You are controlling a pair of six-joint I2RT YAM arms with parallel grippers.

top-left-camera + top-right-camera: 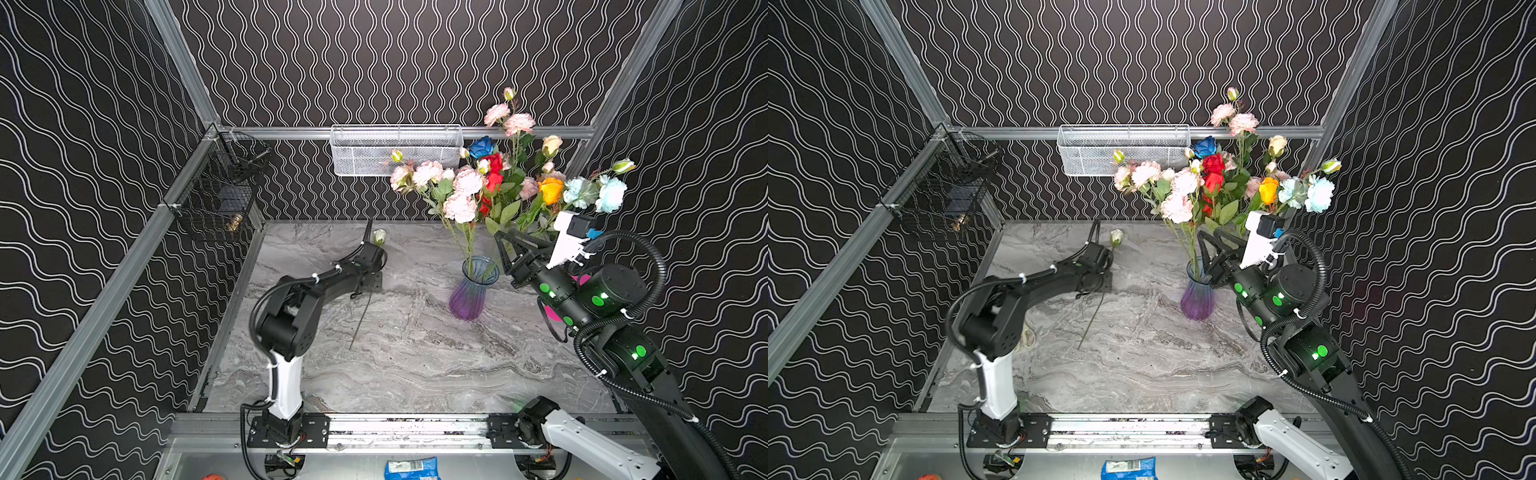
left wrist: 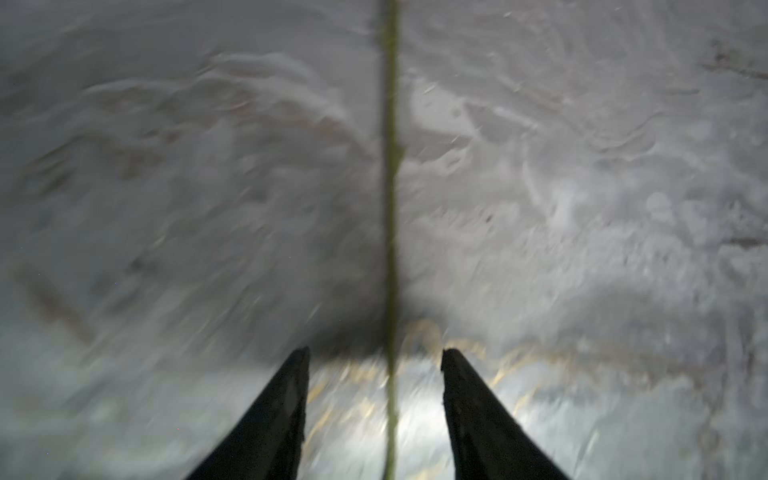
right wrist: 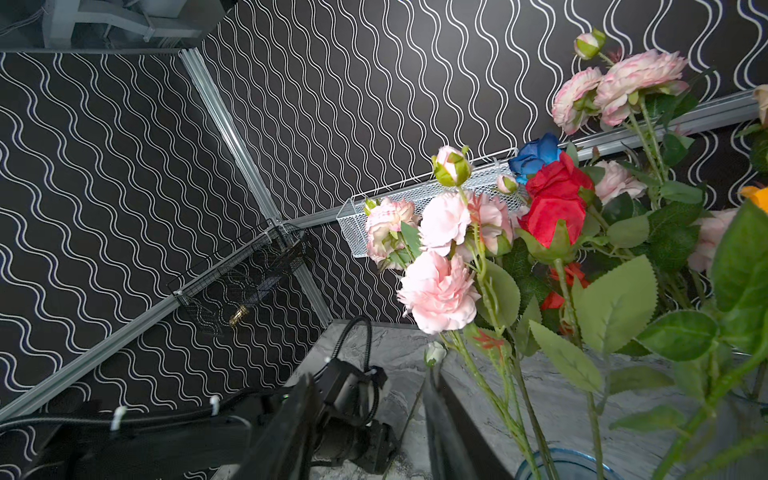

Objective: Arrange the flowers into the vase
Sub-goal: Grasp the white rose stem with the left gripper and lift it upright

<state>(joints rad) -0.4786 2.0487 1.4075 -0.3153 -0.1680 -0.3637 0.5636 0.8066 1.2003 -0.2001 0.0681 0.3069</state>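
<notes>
The flowers [image 1: 494, 183] [image 1: 1217, 183], pink, red, blue, orange and pale-blue, stand bunched in the blue-to-purple glass vase [image 1: 471, 291] [image 1: 1198, 297] at the back right. One more flower lies flat on the marble, its white bud [image 1: 379, 237] [image 1: 1116, 237] toward the back wall. My left gripper [image 1: 365, 291] [image 2: 376, 353] hovers low over its green stem [image 2: 390, 166], open, jaws either side without touching. My right gripper [image 1: 505, 245] [image 3: 368, 378] is open and holds nothing, raised just right of the vase among the leaves [image 3: 615, 299].
A white mesh basket [image 1: 395, 149] hangs on the back rail and a black wire basket [image 1: 220, 195] on the left rail. A blue packet [image 1: 411, 467] lies below the front rail. Something pink [image 1: 555, 311] shows behind my right arm.
</notes>
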